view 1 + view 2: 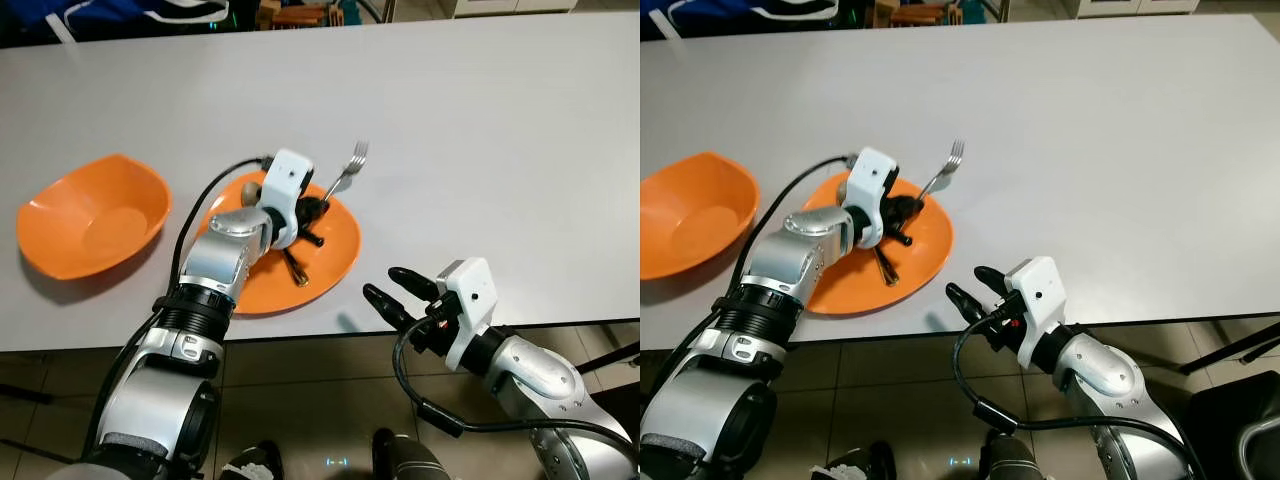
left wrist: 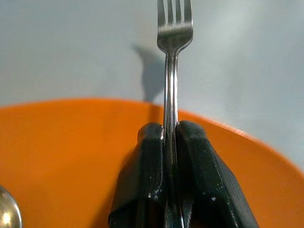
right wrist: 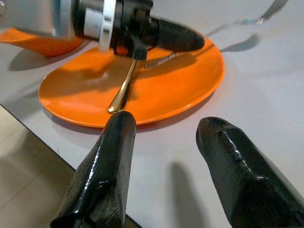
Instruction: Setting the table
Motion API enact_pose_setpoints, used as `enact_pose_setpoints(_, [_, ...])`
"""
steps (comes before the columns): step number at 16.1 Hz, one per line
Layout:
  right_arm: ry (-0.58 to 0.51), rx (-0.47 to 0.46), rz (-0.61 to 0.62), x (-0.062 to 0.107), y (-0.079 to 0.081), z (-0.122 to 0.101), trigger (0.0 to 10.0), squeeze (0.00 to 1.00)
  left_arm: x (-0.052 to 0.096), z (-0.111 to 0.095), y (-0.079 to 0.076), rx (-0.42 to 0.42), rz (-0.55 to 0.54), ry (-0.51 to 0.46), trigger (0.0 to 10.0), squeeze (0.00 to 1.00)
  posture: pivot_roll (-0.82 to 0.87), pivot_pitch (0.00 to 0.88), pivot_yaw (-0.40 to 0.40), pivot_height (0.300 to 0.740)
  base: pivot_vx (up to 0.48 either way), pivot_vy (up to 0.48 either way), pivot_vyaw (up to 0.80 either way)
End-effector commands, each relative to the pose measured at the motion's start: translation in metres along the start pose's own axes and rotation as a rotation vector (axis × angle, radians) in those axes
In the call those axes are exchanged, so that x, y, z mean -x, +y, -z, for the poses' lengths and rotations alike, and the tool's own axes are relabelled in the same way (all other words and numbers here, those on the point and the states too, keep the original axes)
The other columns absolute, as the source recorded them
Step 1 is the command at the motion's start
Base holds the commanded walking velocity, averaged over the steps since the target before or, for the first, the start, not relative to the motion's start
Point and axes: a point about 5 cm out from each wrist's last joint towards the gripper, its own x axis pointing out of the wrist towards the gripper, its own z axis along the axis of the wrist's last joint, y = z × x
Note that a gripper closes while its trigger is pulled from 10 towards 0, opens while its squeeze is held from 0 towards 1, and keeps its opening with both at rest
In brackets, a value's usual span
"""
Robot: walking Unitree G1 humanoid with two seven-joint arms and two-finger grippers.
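Left gripper (image 1: 318, 207) is stretched forward with its fingers (image 2: 147, 175) pinched tight. Right gripper (image 1: 392, 288) sits low, fingers (image 3: 107, 166) spread apart.

Wide bare grey tabletop (image 1: 480, 120) beyond flat orange plate (image 1: 335, 250); orange plastic bowl (image 1: 90, 215) blocks left side, gold-handled utensil (image 1: 297, 270) lies on plate.

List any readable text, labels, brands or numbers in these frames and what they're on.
None readable.
The fork, held in the left pincer, shows no stamp or brand.
The orange plate, orange bowl and table are plain.
The white housing on the right pincer shows no lettering.
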Motion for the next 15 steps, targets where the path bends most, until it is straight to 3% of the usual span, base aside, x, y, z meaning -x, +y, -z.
enact_pose_setpoints(1, [0.003,-0.005,-0.015,0.000,0.003,0.003,10.0,0.00,0.002,0.002,0.001,-0.023,-0.011,0.006,0.0,0.00,-0.28,0.180,0.066,0.740,0.000,0.000,0.00])
enact_pose_setpoints(4, [0.002,-0.001,-0.016,-0.001,0.003,0.003,10.0,0.00,0.007,0.002,0.007,-0.058,-0.064,-0.002,0.0,0.00,-0.28,0.179,0.067,0.740,0.000,0.000,0.00])
enact_pose_setpoints(12, [0.006,-0.001,-0.017,-0.002,0.004,0.006,10.0,0.00,0.028,-0.033,-0.007,-0.089,-0.066,-0.110,0.0,0.00,-0.27,0.171,0.071,0.740,0.000,0.000,0.00])
enact_pose_setpoints(15, [0.005,-0.003,-0.017,-0.002,0.004,0.008,10.0,0.00,0.041,-0.027,-0.015,-0.084,-0.058,-0.087,0.0,0.00,-0.26,0.164,0.073,0.740,0.000,0.000,0.00])
